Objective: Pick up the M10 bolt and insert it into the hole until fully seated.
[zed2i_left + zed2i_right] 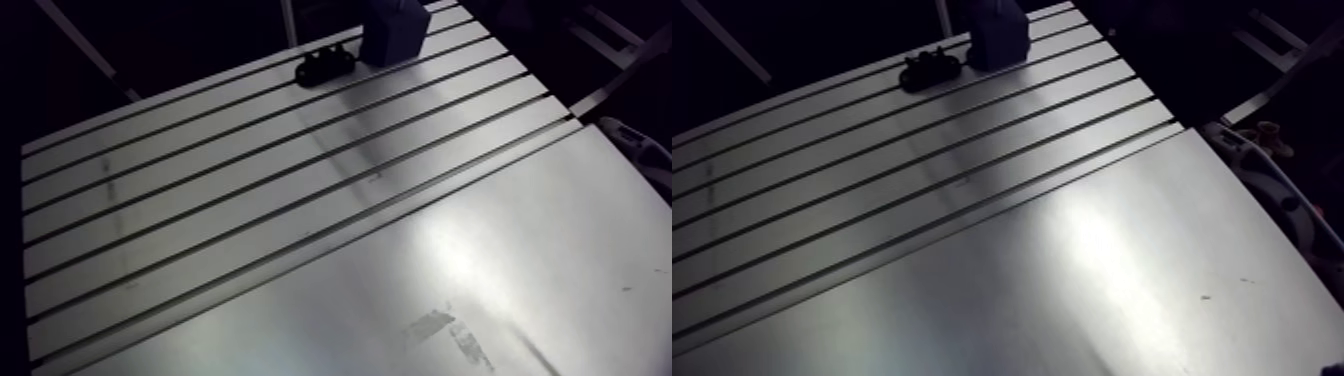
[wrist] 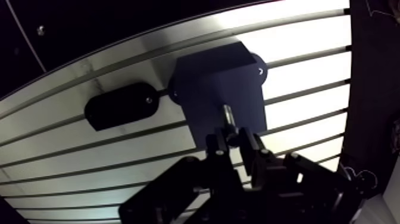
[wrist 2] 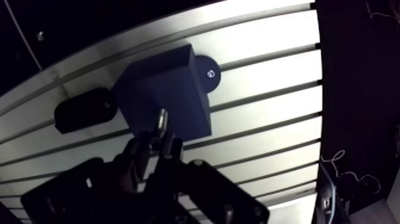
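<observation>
In the wrist view my gripper (image 2: 233, 142) is shut on the M10 bolt (image 2: 228, 117). The bolt's metal shank sticks out past the fingertips (image 2: 218, 146) and points at the dark blue block (image 2: 208, 77). The tip hovers over the block's near face, and I cannot make out the hole there. The block stands on the slotted table (image 2: 297, 53). In the arm view the same block (image 1: 393, 38) sits at the table's far edge, where the gripper itself does not show.
A black oval holder (image 2: 119, 106) lies on the slots just beside the block, also seen in the arm view as a black holder (image 1: 325, 66). A smooth metal sheet (image 1: 520, 270) covers the near part of the table. The table edge drops off past the block.
</observation>
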